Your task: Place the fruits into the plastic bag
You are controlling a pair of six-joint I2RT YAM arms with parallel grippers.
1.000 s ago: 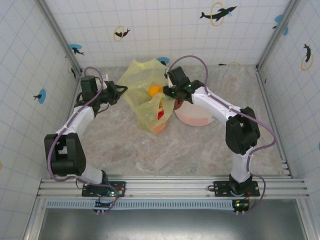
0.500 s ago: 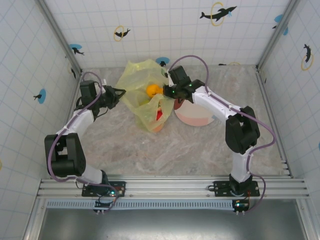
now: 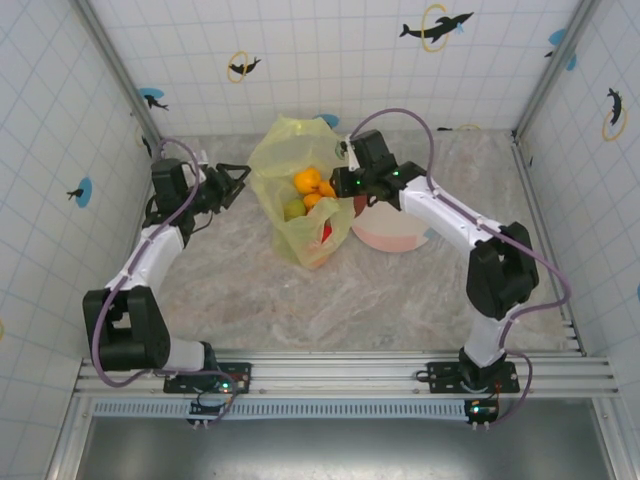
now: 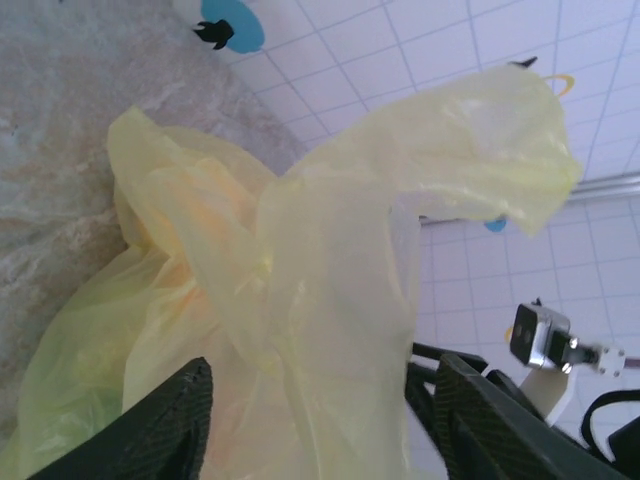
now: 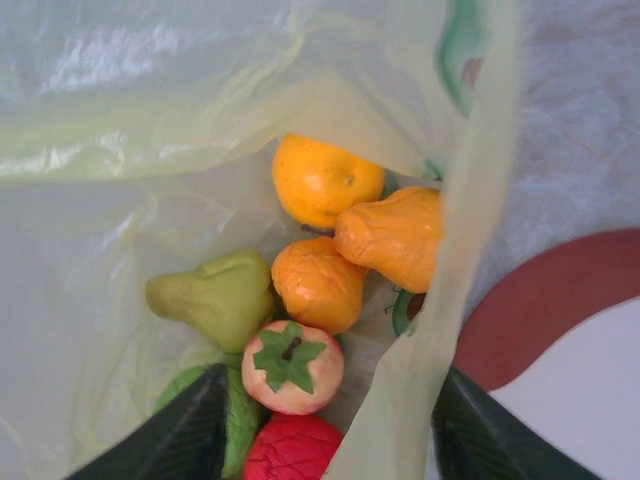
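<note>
Plastic bag (image 3: 290, 215) lies mid-table (image 3: 300, 300) between the arms, long axis far-to-near, with the fruits (image 5: 317, 283) bunched inside its open mouth. Left gripper (image 3: 238, 181): jaws apart, just off the bag's left flank, loose film between them, unclamped. Right gripper (image 3: 338, 190): jaws apart, straddling the right rim strip beside the plate (image 3: 395, 235), and nearer the fruits; loading looks done.

Small rounded orange, green and red fruits (image 5: 318, 285) lie clustered inside the crinkly translucent yellow-green plastic bag (image 3: 283, 150), its mouth open.
</note>
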